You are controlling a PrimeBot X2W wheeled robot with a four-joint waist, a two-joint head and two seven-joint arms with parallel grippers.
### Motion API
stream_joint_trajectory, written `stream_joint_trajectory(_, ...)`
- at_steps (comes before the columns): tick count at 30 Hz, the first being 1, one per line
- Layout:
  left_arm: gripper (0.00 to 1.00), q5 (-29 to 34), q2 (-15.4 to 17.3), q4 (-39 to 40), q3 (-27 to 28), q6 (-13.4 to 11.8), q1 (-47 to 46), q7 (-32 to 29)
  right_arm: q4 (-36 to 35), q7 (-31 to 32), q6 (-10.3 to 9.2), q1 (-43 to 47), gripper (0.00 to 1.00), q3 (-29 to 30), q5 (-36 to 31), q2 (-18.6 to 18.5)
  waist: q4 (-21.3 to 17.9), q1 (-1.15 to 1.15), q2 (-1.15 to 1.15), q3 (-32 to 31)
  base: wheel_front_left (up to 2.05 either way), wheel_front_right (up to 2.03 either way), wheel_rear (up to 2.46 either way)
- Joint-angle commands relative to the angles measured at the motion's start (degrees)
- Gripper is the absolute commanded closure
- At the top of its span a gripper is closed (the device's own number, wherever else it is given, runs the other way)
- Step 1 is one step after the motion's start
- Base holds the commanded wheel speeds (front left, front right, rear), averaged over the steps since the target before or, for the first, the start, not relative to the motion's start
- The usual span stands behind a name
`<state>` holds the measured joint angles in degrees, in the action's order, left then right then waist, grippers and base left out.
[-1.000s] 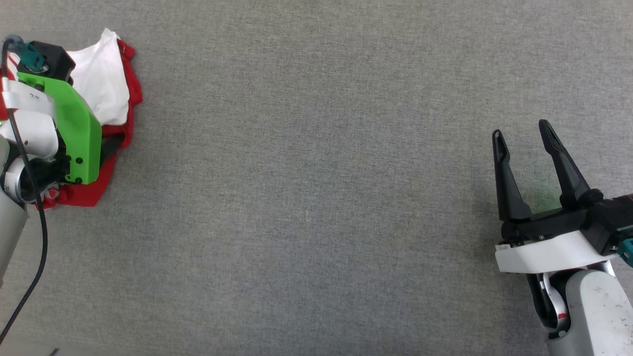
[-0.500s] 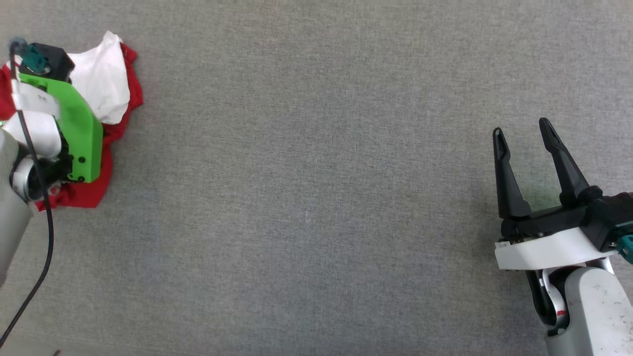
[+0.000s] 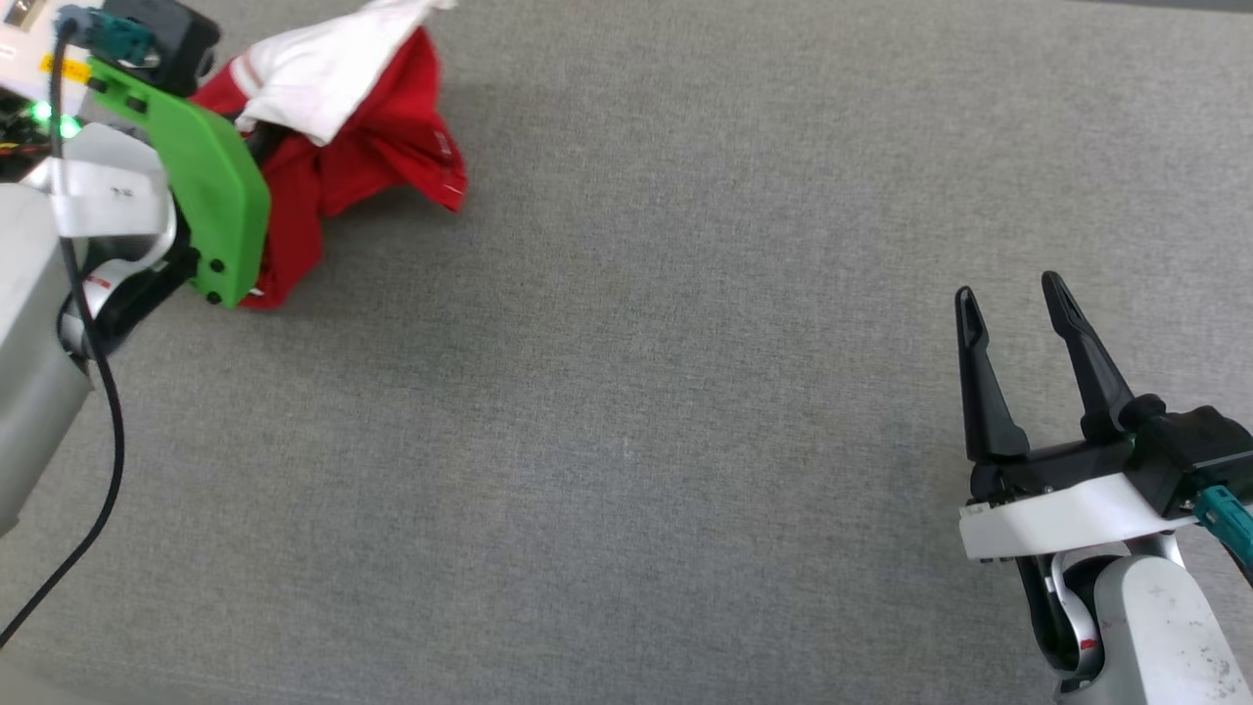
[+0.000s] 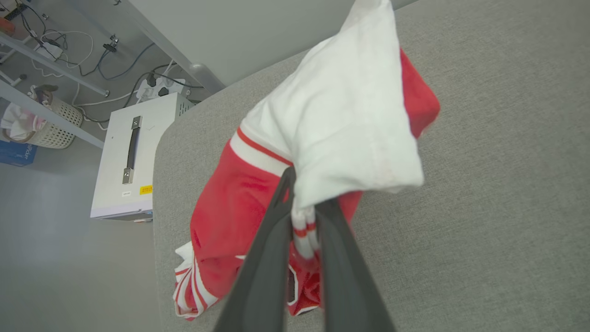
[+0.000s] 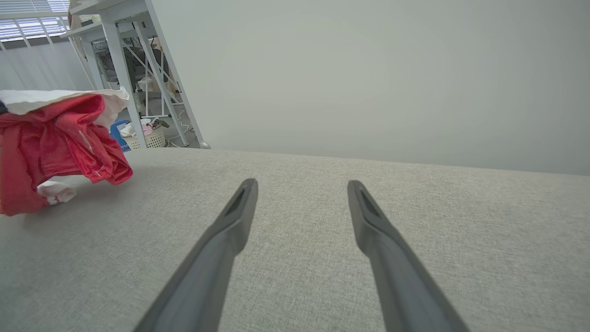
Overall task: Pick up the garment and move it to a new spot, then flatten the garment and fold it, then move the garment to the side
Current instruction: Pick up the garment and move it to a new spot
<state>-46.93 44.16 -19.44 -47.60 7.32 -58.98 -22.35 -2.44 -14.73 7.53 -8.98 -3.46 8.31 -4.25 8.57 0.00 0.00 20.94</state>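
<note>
The garment (image 3: 352,147) is a crumpled red shirt with a white sleeve and striped trim, hanging bunched at the far left of the grey table. My left gripper (image 4: 302,210) is shut on a fold of the garment (image 4: 341,120) at the striped sleeve hem, and most of the cloth is lifted, its lower end near the table. In the head view the green wrist mount hides those fingers. My right gripper (image 3: 1008,299) stands open at the lower right, far from the shirt, nothing between its fingers. The right wrist view shows the garment (image 5: 55,147) at the left and my right gripper (image 5: 302,189).
The grey cloth-covered table (image 3: 626,411) spreads wide between the two arms. Beyond its far left edge stand a white box with a handle (image 4: 129,157), cables and a wicker basket (image 4: 55,129) on the floor. A plain wall (image 5: 368,69) rises behind the table.
My left gripper has risen with the garment, pulling it up off the table and to the right. The head camera has shifted a little. The right gripper stays open.
</note>
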Motion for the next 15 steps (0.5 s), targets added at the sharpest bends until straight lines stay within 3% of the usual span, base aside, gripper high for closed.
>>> stream_joint_trajectory(1,1.0,1.5,-0.3,1.2,-0.5,0.2,-1.4,1.0,0.2,-0.3,-0.04,0.7,0.0,0.2,0.3,0.2,-0.8,0.0,0.0,-2.2,0.0,0.0,0.0)
stream_joint_trajectory(7,1.0,4.5,-3.2,6.3,-3.5,0.2,-2.7,3.1,0.4,-0.3,-0.04,1.8,0.0,0.5,0.7,0.9,-4.1,0.0,0.0,-4.2,0.0,0.0,0.0)
stream_joint_trajectory(15,1.0,7.3,-10.8,8.2,-8.8,0.2,-4.5,5.7,0.5,-0.3,-0.04,2.6,0.0,1.2,1.4,1.3,-10.2,0.0,0.0,-5.0,0.0,0.0,0.0)
